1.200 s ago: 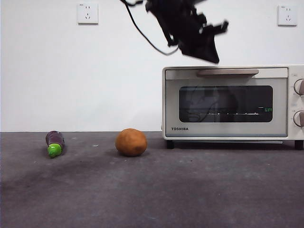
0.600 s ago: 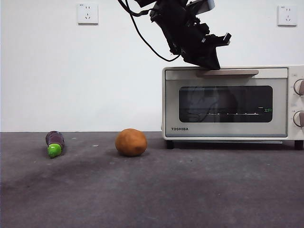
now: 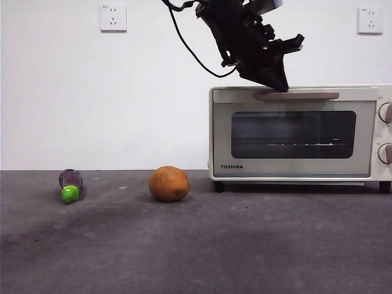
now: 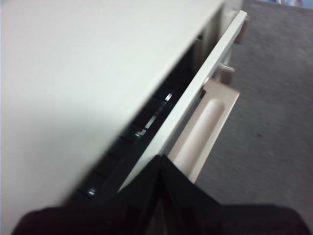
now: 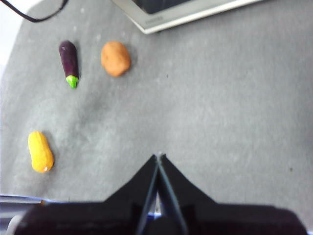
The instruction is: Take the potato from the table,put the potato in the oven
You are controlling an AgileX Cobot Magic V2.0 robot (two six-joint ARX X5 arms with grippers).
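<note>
Front view: the potato point(image 3: 169, 184) lies on the bench point(image 3: 245, 245), just left of the oven point(image 3: 300, 131) and apart from it. An eggplant point(image 3: 70, 185) lies farther left. The left gripper point(image 3: 275, 78), jaws pressed together, sits at the beige handle point(image 3: 297, 95). Left wrist view: the door point(image 4: 195, 98) is ajar at its top edge, exposing a dark gap; what the oven holds cannot be seen. Right wrist view: the right gripper point(image 5: 159, 157), jaws together, hangs high over the bench; a yellow-orange vegetable point(image 5: 40, 152) lies well apart.
</note>
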